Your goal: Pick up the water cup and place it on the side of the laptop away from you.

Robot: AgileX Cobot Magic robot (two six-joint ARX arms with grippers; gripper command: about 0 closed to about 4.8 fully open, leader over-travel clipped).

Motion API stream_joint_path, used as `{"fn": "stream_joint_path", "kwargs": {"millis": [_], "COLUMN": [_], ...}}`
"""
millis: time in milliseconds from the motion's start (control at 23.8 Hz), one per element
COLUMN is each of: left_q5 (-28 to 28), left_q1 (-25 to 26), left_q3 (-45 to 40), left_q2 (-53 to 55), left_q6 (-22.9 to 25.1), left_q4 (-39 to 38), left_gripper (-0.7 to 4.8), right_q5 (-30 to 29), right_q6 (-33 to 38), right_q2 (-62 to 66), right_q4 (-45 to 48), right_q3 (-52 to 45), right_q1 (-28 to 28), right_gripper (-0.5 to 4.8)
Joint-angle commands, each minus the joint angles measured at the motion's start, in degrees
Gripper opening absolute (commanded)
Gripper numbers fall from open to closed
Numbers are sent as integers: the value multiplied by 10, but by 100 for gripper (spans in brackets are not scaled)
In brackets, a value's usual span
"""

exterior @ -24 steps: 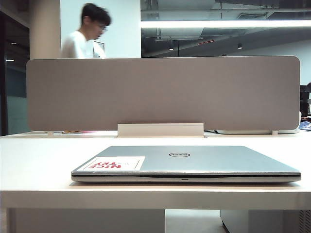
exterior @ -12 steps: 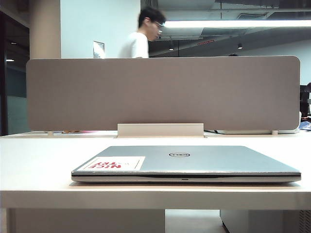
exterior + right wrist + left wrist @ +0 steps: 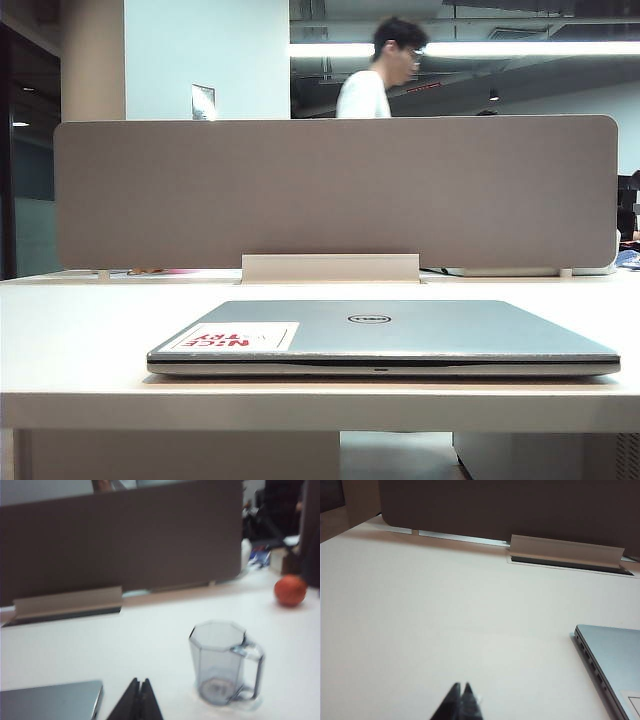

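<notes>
On the white table the water cup stands empty; both grippers clenched.

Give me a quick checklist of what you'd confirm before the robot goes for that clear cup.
1. Water cup upright on the table, empty: ok.
2. Right gripper fingers open enough to take it: not ok, shut, short of the cup.
3. Left gripper out of the way: ok, shut over bare table beside the laptop.
4. Laptop lid closed: ok.
5. Room behind the laptop, before the divider: ok.
6. Orange ball clear of the cup: ok.
</notes>
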Motion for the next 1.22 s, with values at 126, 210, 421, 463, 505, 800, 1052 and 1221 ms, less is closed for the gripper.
{"fn": "stream_joint_path", "kwargs": {"millis": [126, 210, 421, 463, 505, 800, 1052, 1221], "left_q5": [2, 2, 2, 2, 2, 2, 0, 0], "left_q1": [-1, -1, -1, -1, -1, -1, -1, -1], "left_q3": [2, 2, 2, 2, 2, 2, 2, 2], "left_q2": [1, 1, 1, 1, 1, 1, 1, 1], "left_q6": [0, 0, -4, -4, -4, -4, -4, -4], "left_q4": [6, 0, -6, -6, -6, -6, -6, -6], "left_gripper": [-6, -6, -6, -6, -6, -6, -6, -6], "right_q5": [38, 57, 63, 63, 63, 62, 37, -40], "right_q6": [-47, -64, -76, -76, -76, -75, -70, -70], "right_q2": [85, 141, 273, 304, 319, 429, 497, 547], "right_q4": [0, 0, 71, 92, 102, 131, 153, 173], "right_q3": [81, 111, 134, 134, 134, 134, 133, 133], "right_q1": [0, 0, 0, -1, -4, -49, -116, -147], "right_gripper": [-9, -9, -8, -8, -8, 4, 28, 65]}}
